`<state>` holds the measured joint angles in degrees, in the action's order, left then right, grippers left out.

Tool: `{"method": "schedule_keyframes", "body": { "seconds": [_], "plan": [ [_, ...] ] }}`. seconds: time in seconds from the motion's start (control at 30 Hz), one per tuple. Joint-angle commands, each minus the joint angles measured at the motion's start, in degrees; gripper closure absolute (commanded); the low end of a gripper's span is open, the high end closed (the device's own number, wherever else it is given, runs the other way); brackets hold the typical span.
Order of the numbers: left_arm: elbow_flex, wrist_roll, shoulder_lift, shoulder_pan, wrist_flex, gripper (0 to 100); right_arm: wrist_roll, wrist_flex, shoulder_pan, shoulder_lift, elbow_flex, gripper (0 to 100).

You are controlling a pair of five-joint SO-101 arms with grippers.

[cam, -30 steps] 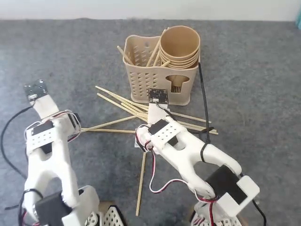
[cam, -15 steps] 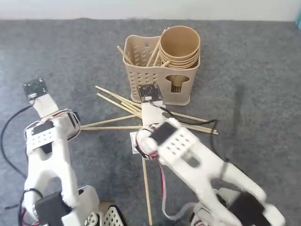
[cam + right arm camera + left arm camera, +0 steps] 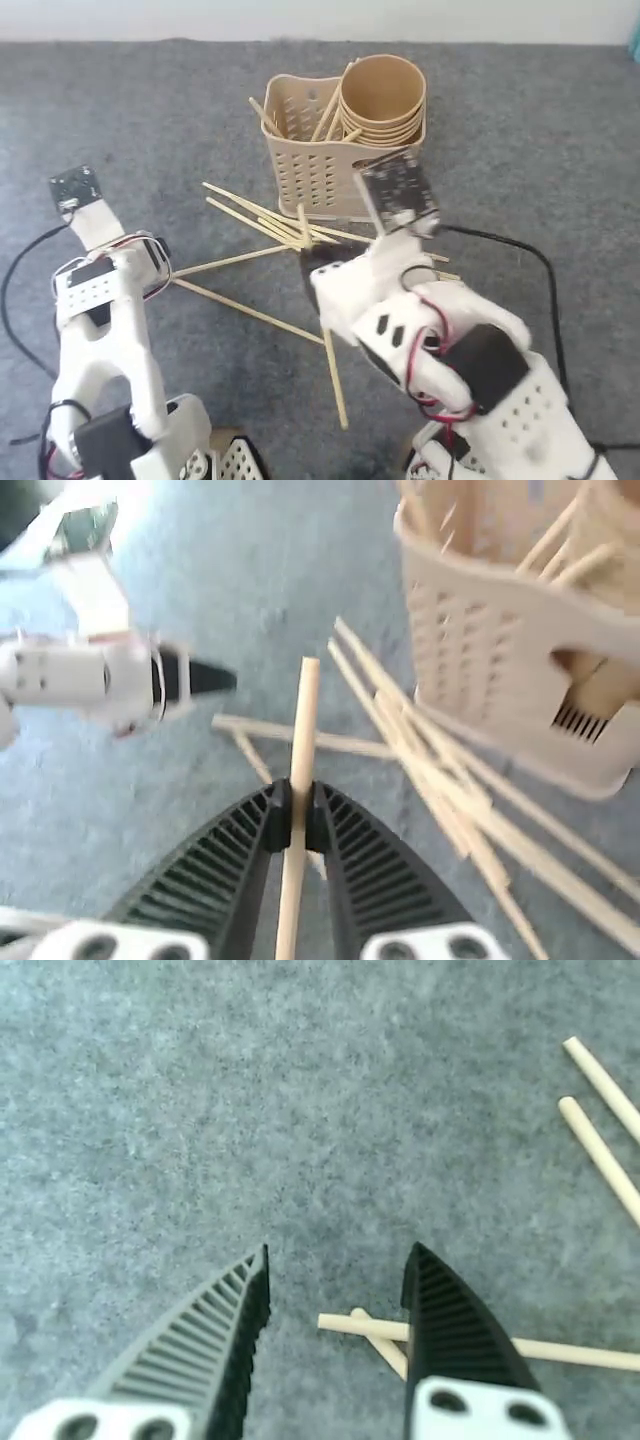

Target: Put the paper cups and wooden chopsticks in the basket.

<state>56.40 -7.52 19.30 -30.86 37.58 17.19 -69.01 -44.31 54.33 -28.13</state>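
The beige basket [image 3: 320, 165] stands at the back with stacked paper cups [image 3: 383, 90] and several chopsticks inside. More wooden chopsticks [image 3: 270, 222] lie fanned on the carpet in front of it. My right gripper [image 3: 298, 792] is shut on one chopstick [image 3: 303, 725], held off the carpet with its tip up near the basket [image 3: 480, 630]; that stick [image 3: 335, 385] runs under the right arm [image 3: 400, 300]. My left gripper [image 3: 340, 1250] is open and low over the carpet, left of the pile, with two crossed chopstick ends [image 3: 375, 1328] beside one finger.
Grey carpet [image 3: 150, 130] covers the whole table. A single chopstick [image 3: 250, 312] lies slanted between the two arms. The left arm [image 3: 90, 670] is well to the left of the held stick. Open carpet lies to the left and right of the basket.
The right arm has risen, lifting a chopstick with it. A loose chopstick on the carpet has shifted. The left arm has stayed still.
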Motion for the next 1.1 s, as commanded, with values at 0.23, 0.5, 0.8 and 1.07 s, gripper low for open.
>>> {"method": "schedule_keyframes", "body": {
  "seconds": [0.23, 0.5, 0.8, 1.07],
  "plan": [
    [-1.3, 0.5, 0.0, 0.2, -1.2, 79, -10.0, 23.6, 5.6, 2.9, 1.1, 99.0],
    [-1.3, 0.5, 0.0, 0.2, -1.3, 79, -17.4, 50.8, 5.8, 2.5, -4.0, 99.0],
    [-1.3, 0.5, 0.0, 0.2, -1.3, 79, -21.3, 86.7, 14.3, -10.2, -8.7, 99.0],
    [-1.4, 0.5, 0.0, 0.2, -1.4, 79, -21.3, 105.1, 18.0, -26.9, -8.7, 99.0]
  ]
}}
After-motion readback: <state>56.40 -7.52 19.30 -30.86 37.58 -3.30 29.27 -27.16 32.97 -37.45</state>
